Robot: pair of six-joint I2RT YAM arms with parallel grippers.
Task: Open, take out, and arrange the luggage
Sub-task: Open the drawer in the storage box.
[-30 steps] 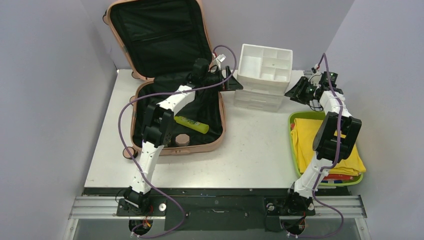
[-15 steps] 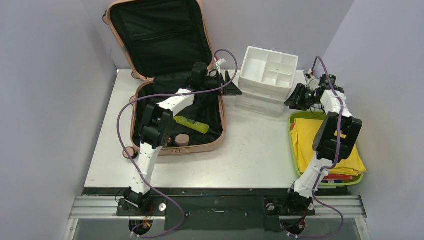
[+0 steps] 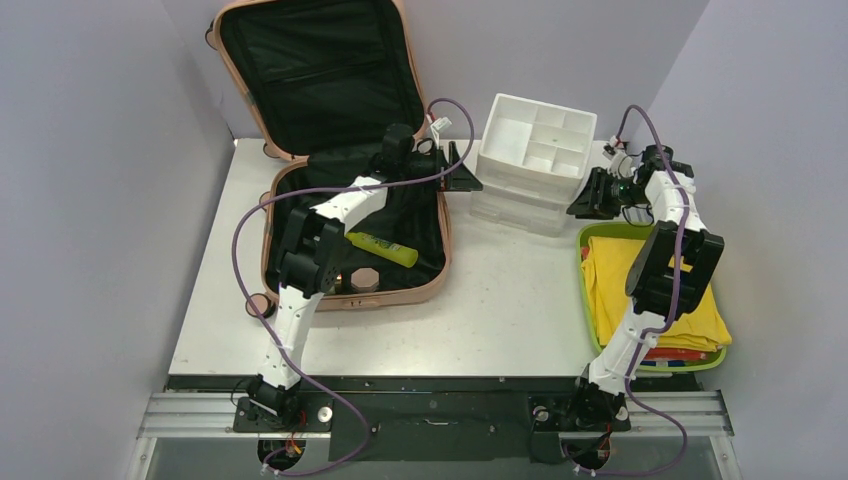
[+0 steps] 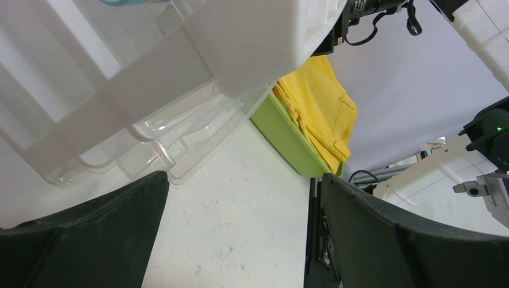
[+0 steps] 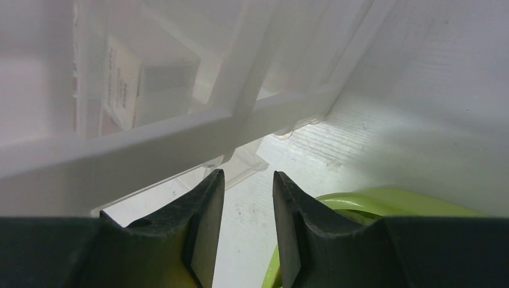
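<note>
Dark print runs along the yellow-green tube [image 3: 383, 249] inside the luggage [image 3: 310, 80], too small to read. The luggage lies open at the back left of the white tabletop [image 3: 500, 300], its lid raised, with pale grey walls [image 3: 90, 150] around. The left fingers [image 4: 408, 240] are spread wide beside the organizer [image 3: 535, 135]. The right fingers [image 5: 204, 228] are nearly together, gripping nothing.

White organizer [image 3: 535, 135] atop clear drawers [image 3: 515, 205], beside green tray [image 4: 285, 141].

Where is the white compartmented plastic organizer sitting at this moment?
Top view: the white compartmented plastic organizer sits at the back of the table, right of centre, between the open salmon-pink hard-shell suitcase and the lime-green tray holding yellow cloth.
</note>
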